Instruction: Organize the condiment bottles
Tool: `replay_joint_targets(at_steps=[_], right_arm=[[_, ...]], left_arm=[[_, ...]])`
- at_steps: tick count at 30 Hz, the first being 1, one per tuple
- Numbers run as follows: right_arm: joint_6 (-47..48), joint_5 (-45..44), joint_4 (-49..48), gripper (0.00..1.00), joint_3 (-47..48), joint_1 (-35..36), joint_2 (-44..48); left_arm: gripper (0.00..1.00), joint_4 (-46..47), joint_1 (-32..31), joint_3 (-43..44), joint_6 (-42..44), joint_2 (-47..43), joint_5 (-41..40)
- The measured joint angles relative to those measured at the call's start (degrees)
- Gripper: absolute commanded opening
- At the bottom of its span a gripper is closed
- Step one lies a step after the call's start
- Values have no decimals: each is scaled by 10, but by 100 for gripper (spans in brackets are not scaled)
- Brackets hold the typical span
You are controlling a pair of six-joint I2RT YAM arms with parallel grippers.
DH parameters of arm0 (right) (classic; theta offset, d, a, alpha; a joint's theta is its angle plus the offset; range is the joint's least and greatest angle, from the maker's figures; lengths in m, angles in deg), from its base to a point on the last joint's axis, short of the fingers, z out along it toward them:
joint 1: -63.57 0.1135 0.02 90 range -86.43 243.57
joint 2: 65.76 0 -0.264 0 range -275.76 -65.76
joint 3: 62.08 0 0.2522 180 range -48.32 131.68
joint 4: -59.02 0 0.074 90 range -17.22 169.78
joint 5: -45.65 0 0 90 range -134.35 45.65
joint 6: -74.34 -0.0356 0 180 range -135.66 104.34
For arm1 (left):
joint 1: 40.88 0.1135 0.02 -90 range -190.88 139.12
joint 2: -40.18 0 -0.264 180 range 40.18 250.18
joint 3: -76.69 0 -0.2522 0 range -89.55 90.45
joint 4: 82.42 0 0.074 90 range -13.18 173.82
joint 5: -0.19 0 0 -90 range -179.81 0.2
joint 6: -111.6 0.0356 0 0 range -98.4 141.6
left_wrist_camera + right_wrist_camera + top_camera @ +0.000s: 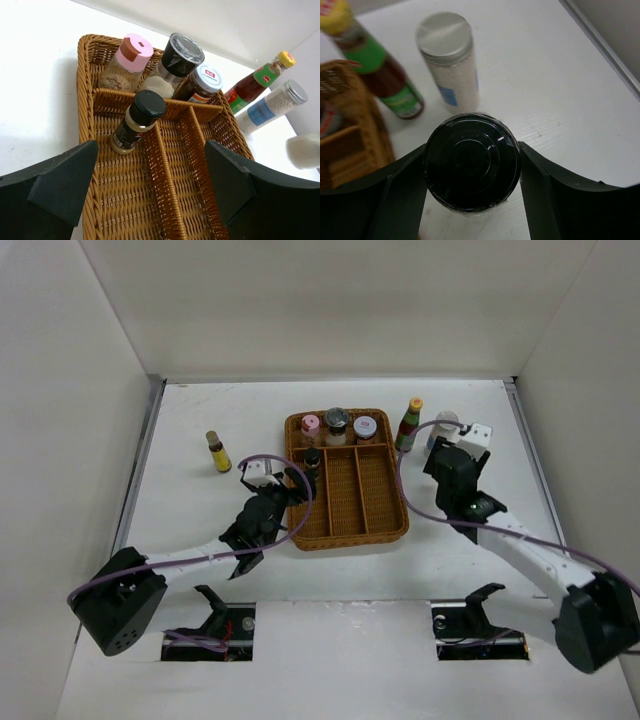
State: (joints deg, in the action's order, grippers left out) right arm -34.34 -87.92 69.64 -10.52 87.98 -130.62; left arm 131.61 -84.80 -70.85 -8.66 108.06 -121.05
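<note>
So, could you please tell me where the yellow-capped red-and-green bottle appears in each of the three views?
Top external: the yellow-capped bottle stands just right of the far right corner of the wicker tray.
Left wrist: the bottle is upper right, beyond the tray.
Right wrist: the bottle is upper left, cut by the edge.
Shared landmark: the silver-lidded jar beside it in every view.

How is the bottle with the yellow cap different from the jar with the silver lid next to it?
The sauce bottle has a yellow cap; the jar has a shiny silver lid. The bottle narrows to a thin neck; the jar is straight all the way up. The bottle holds dark red sauce with a green label; the jar holds white grains with a blue label. Both stand upright, side by side, outside the wicker tray.
</note>
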Motion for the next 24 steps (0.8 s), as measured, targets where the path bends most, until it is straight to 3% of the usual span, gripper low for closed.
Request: replay_joint_targets(at_steps=[3,6,16,24], right_arm=[[10,-23,2,56,4,70,60],[20,-13,-9,56,37,130,45],[24,111,-101,56,200,211,-239],[22,134,-115,58,242,211,-350]], left_arm=[[88,0,4,0,0,0,0],[88,0,8,-1,0,-3,-1],[87,0,38,-30,-1,-45,-17],[87,0,41,-34,-4,-45,-20]])
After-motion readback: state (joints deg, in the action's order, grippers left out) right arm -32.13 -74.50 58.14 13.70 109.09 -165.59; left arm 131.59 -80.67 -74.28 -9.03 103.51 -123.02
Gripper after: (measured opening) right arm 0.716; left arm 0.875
